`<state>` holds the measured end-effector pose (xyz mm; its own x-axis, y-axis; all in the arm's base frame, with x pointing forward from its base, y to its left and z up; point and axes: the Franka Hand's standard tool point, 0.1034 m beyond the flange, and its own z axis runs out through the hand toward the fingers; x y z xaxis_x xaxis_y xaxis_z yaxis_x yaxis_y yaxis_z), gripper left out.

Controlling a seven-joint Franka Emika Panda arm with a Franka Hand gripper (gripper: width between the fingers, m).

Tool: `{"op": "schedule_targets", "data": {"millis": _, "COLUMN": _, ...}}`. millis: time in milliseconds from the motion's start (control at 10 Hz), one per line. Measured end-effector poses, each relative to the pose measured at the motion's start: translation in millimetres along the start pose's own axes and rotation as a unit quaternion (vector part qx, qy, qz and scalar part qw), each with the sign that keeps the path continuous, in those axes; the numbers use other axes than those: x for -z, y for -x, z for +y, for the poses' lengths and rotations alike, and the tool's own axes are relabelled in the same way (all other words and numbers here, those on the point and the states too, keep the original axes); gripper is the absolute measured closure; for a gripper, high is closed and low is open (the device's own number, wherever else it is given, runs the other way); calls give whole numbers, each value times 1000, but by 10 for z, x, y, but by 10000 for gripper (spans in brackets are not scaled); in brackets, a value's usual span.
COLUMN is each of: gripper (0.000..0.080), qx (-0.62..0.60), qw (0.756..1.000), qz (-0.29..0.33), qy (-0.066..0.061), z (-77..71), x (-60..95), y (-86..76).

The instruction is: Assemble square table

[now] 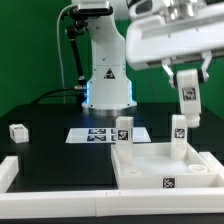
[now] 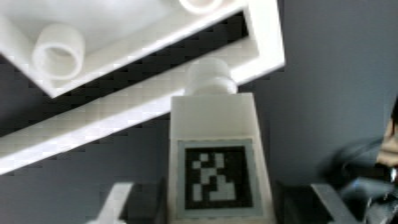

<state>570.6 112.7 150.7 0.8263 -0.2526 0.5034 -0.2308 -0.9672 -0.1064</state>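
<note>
**Ana:** Where was the square table's top just then?

**Ben:** The white square plastic slab (image 1: 150, 168) with a raised rim lay flat. A short white tagged block, the first standing leg (image 1: 123, 130), rose upright from one far corner of the slab. The second standing leg (image 1: 179, 130) rose from the other far corner. A loose leg (image 1: 17, 131) of the same kind sat well apart from the slab, toward the exterior view's left.

**Ana:** And the arm?

**Ben:** The two-finger gripper (image 1: 188, 88) was clamped at a middling width on another white block, the held leg (image 2: 217, 135). It hung in the air above the white frame beam in front of the slab. The wrist view showed the tag facing the camera and the peg end pointing away.

**Ana:** So what did the step call for?

**Ben:** Seating that leg, I judged. A round white socket (image 2: 63, 55) showed at a corner of the slab, off the peg's line. The arm needed to carry the leg over until the peg sat squarely above a free socket. Then it should lower the leg upright and straight. A tilted peg would likely catch on the socket's edge, and the standing legs needed a clear berth.
</note>
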Motion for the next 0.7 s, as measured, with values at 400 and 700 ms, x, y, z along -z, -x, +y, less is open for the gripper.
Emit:
{"op": "schedule_targets", "data": {"millis": 400, "gripper": 511, "qx": 35, "qw": 999, "qz": 17, "qy": 7, "z": -7, "x": -157, "y": 49}}
{"op": "schedule_targets", "data": {"millis": 700, "gripper": 511, "qx": 51, "qw": 998, "qz": 34, "qy": 3, "z": 38, "x": -166, "y": 118}}
